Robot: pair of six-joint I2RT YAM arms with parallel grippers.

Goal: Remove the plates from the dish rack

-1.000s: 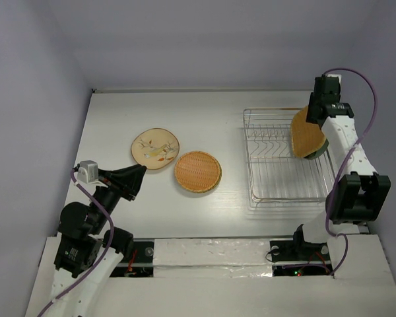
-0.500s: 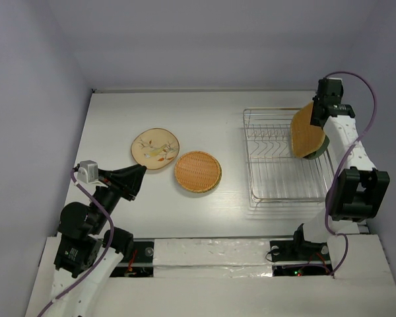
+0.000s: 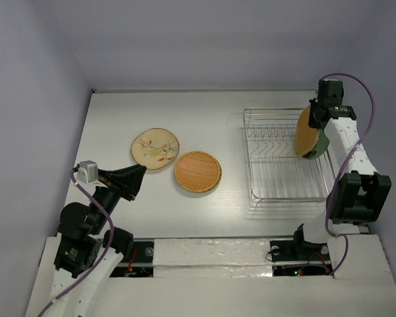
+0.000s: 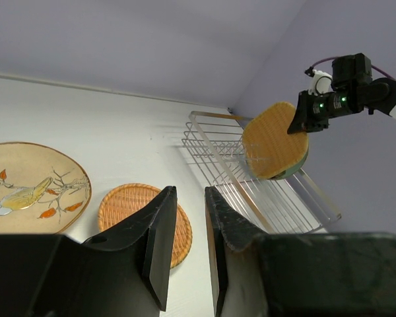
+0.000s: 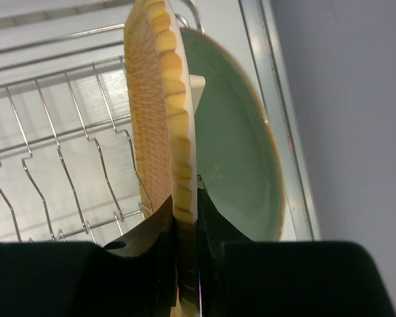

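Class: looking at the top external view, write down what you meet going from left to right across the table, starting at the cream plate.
Cream leaf-pattern plate → round wicker plate lying flat → dish rack, left rim → upright wicker plate pinched in the right claw.

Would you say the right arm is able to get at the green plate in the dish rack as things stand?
Probably not yet. The right hand is shut on the wicker plate, held upright close alongside the green plate; that hand would likely have to set it down first.
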